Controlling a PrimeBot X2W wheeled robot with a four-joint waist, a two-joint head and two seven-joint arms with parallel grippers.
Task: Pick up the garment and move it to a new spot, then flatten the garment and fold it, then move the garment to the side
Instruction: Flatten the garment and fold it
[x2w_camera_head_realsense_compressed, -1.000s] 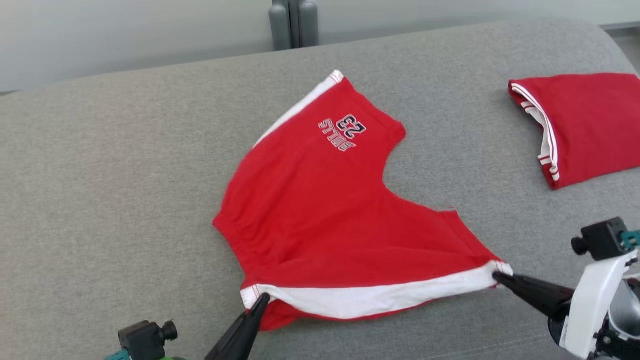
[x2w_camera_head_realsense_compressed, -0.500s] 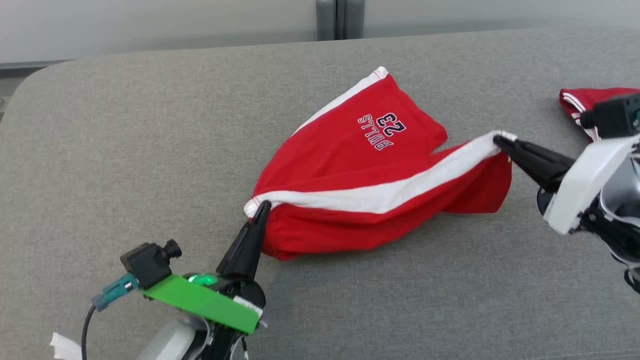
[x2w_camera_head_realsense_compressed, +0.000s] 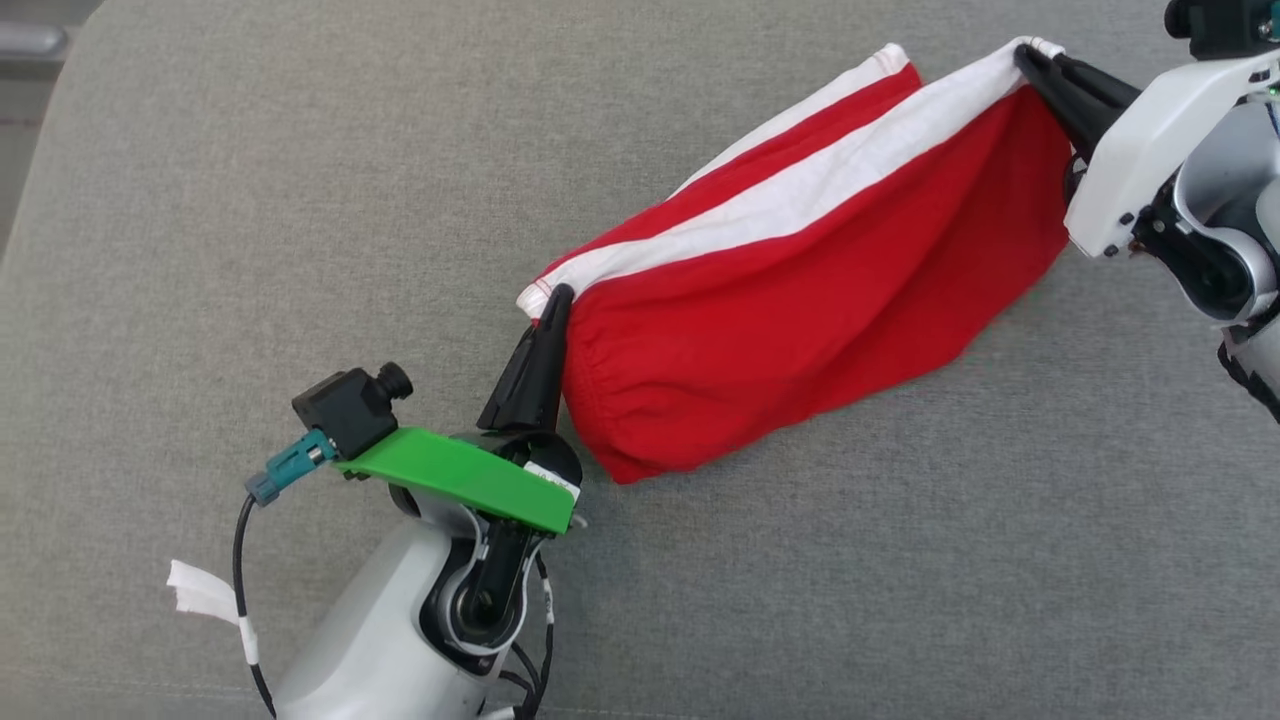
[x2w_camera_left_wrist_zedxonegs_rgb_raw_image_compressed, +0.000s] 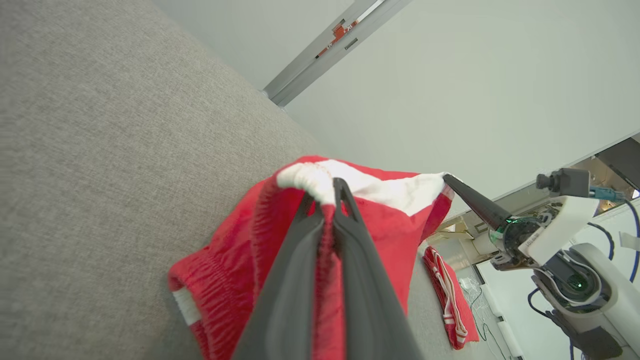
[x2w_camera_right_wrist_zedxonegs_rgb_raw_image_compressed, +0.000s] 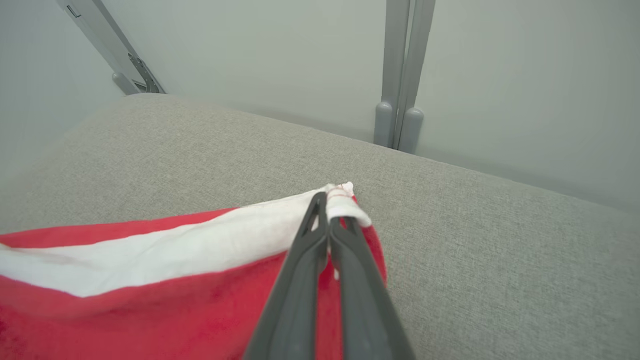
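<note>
My fingers (x2w_camera_head_realsense_compressed: 532, 360) are long, dark, tapered. On my left wrist: green plate (x2w_camera_head_realsense_compressed: 460, 480), black camera (x2w_camera_head_realsense_compressed: 350, 405), teal plug (x2w_camera_head_realsense_compressed: 290, 468), black cable (x2w_camera_head_realsense_compressed: 236, 545). White shell (x2w_camera_head_realsense_compressed: 1135, 150) on my right.

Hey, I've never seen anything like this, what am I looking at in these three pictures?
A two-armed robot handling laundry. The overhead picture comes from a camera on its head; the other two come from wrist cameras looking along each gripper. On the grey fabric-covered surface lies a pair of red shorts with white side stripes. The left gripper and the right gripper, each two long dark fingers, are shut on opposite ends of one white stripe, holding that edge up.
</note>
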